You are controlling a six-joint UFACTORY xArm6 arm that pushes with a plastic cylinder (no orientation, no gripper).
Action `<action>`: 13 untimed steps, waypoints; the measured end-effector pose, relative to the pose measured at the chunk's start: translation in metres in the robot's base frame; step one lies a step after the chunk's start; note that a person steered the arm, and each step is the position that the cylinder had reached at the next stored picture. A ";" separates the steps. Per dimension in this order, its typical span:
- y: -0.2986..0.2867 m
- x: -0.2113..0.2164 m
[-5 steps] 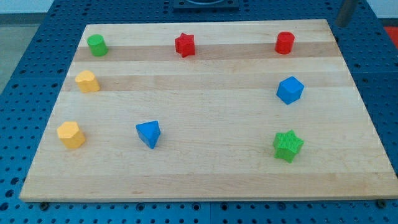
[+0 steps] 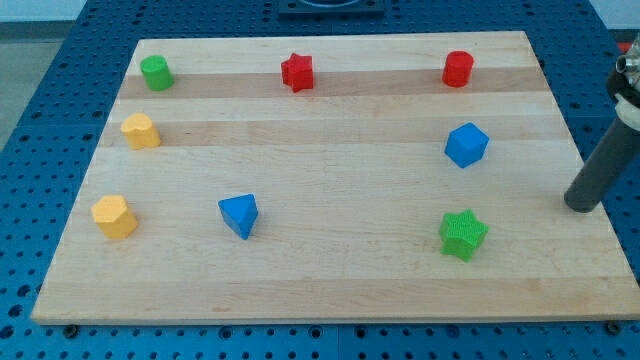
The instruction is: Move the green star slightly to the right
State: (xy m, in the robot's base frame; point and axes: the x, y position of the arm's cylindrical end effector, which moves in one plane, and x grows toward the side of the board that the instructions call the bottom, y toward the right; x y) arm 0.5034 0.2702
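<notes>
So in the camera view there's a pale wooden board surface sitting on a blue perforated base, with eight little plastic blocks spread around it. The green star block is down in the view's lower right, flat on the wood, nothing touching it. My tip, the bottom end of a dark straight rod, is over at the view's right edge of the surface, off to the right of the green star and a bit higher in the view, clearly apart from it. There's no claw on this arm at all, just the rod, so nothing is being held.

Other stuff: a blue cube-ish block sits above the star, with a red cylinder near the top right. A red star block is top middle and a green cylinder is top left. Two yellow chunky blocks are down the left side, one higher and one lower. A blue triangular block is lower left of centre.
</notes>
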 end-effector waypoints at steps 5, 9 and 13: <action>-0.047 0.047; -0.181 0.091; -0.145 0.036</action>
State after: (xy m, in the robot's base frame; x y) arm 0.5397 0.1249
